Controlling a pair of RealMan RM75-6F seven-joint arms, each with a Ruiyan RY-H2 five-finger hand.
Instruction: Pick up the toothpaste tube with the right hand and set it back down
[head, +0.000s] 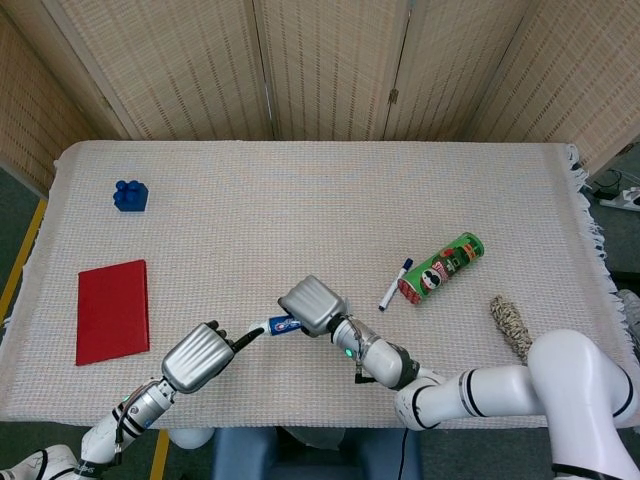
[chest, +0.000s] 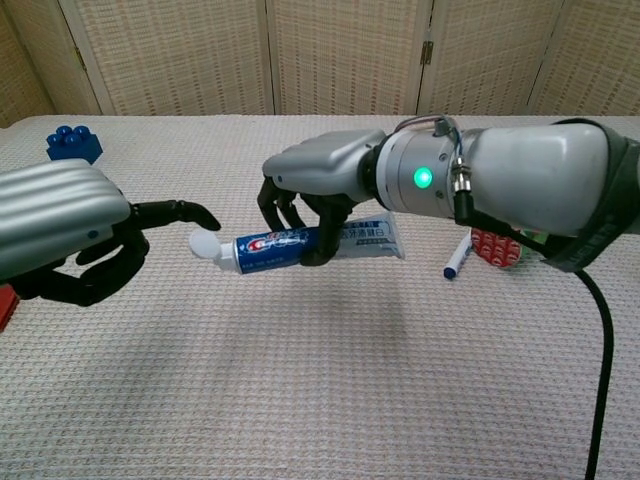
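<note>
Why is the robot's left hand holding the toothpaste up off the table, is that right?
Not quite. The right hand holds the toothpaste tube up off the table, as the chest view shows. The left hand only reaches toward its cap.

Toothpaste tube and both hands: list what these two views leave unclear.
- Toothpaste tube: its middle is covered by the right hand in the chest view; in the head view only the cap end shows.
- Left hand: cut off by the left edge in the chest view; whether its fingertip touches the cap cannot be told.
- Tube lettering: too small to read in the head view.
- Green can: mostly hidden behind the right arm in the chest view.
</note>
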